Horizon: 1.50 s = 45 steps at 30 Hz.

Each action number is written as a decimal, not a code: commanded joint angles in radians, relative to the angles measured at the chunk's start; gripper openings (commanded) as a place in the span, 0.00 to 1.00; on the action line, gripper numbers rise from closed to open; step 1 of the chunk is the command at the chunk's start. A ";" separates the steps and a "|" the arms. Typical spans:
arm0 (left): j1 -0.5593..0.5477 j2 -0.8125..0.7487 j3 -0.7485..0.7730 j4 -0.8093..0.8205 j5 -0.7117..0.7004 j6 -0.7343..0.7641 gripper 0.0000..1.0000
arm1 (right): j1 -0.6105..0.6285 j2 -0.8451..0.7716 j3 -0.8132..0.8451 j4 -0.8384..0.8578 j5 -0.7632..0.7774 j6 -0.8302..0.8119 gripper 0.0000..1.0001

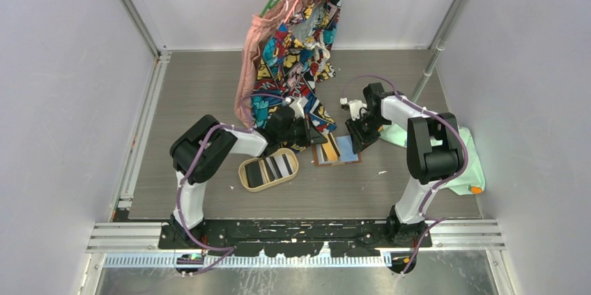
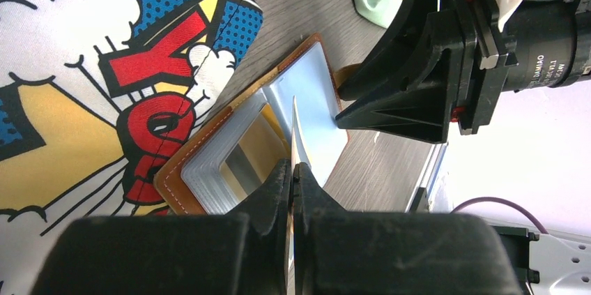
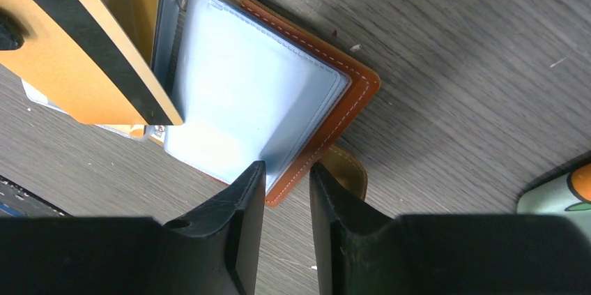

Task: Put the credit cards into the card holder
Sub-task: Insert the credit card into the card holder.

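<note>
Centrally, the card holder point(image 1: 336, 150) was found open on the desk point(image 1: 209, 100). A yellow card point(image 3: 77, 51) was pinched edge-on by the left claw point(image 2: 293, 169) above its sleeves. The right claw point(image 3: 287, 176) was noted narrowly parted at the holder's right edge.

Left arm point(image 1: 189, 194), right arm point(image 1: 416, 197): white links, black joints; purple cables point(image 1: 178, 201) along both.

Top view: bright, even, diffuse overhead light, only faint soft shadows on the table point(image 1: 202, 93), sharp throughout. Left wrist view: the left gripper point(image 2: 293, 169) sits near-black and blurred up close, and the credit card point(image 2: 295, 131) it pinches reads as a thin bright glint. Right wrist view: pale glare washes the clear sleeves of the card holder point(image 3: 352, 103); the right gripper point(image 3: 287, 173) is soft and underexposed.
</note>
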<state>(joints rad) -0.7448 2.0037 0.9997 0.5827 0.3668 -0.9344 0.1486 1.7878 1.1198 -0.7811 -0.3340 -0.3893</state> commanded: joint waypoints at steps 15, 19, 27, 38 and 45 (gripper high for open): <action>-0.009 0.030 0.113 -0.171 0.023 -0.010 0.00 | 0.023 0.010 0.038 -0.003 0.018 0.005 0.35; -0.014 0.033 0.127 -0.209 0.022 -0.018 0.00 | 0.025 0.009 0.040 -0.003 0.018 0.006 0.34; -0.015 -0.021 0.110 -0.289 -0.034 0.008 0.00 | 0.025 0.007 0.039 -0.003 0.020 0.007 0.34; -0.015 -0.024 0.131 -0.317 -0.046 0.035 0.00 | 0.029 0.005 0.039 -0.003 0.023 0.007 0.34; -0.014 -0.037 0.137 -0.320 -0.057 0.067 0.00 | 0.033 0.007 0.040 -0.004 0.026 0.007 0.34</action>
<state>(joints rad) -0.7582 2.0098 1.1103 0.2996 0.3473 -0.9291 0.1749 1.7943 1.1294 -0.7868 -0.3103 -0.3885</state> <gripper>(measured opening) 0.009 0.344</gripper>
